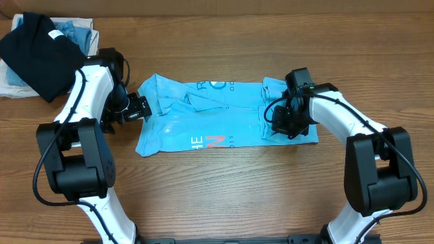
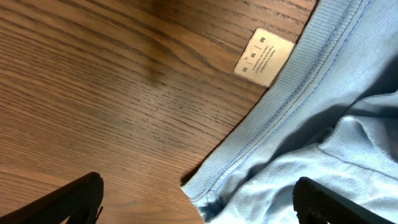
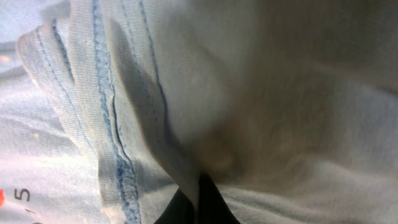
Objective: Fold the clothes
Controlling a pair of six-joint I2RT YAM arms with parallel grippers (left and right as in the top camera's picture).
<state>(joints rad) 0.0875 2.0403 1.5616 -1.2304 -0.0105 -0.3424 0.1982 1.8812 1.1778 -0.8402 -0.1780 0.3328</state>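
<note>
Far-left corner of wooden table [image 1: 224, 196]: pile of folded garments. Black folded shirt [image 1: 37, 51] on top, lying diag. Denim-blue garment [image 1: 76, 32] sticks out at pile's far-right side; white garment [image 1: 12, 85] peeks out underneath on left. Tabletop is brown w/ visible grain.

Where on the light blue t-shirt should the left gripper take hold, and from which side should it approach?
Probably the ribbed neckline of the light blue t-shirt, beside the white label. Come from the bare table side, at the shirt's collar end: there the thick edge is exposed and the open left gripper faces it.
</note>
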